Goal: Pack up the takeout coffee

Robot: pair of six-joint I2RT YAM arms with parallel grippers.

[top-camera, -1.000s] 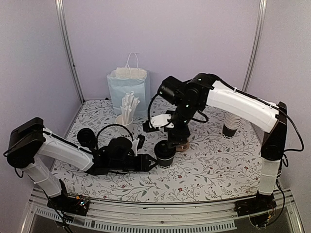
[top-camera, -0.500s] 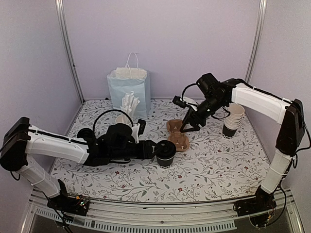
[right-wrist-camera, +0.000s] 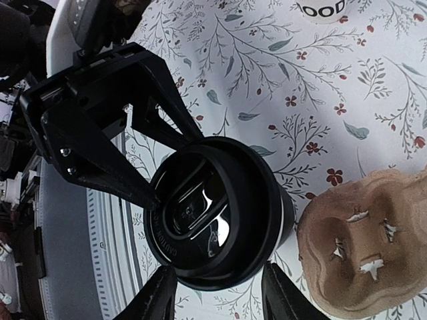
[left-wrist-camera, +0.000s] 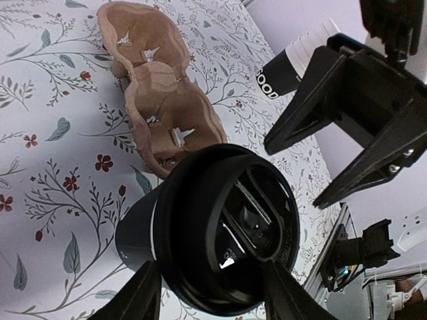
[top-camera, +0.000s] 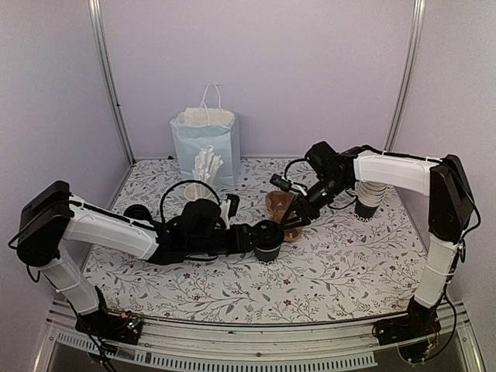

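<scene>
1. The left jaws are part way open, one on each side of the cup [left-wrist-camera: 227, 220]. They seem to hold it.
2. The right jaws are part way open too, both to the right of the lid [right-wrist-camera: 213, 207]. I cannot tell if they touch it.
3. The cup has its lid on and stands up straight. It is just beside the near end of the carrier [left-wrist-camera: 160, 100], in the middle of the table [top-camera: 349, 263].
4. Both holes [left-wrist-camera: 177, 130] in the carrier are empty. So I think the step now is putting the cup into a hole.
5. Next, the cup needs to go up, over the nearest hole, then straight down.
6. Only one arm should carry it, or the two could tug it and spill.
7. The carrier looks light and may slide, so the cup should go in gently.
</scene>
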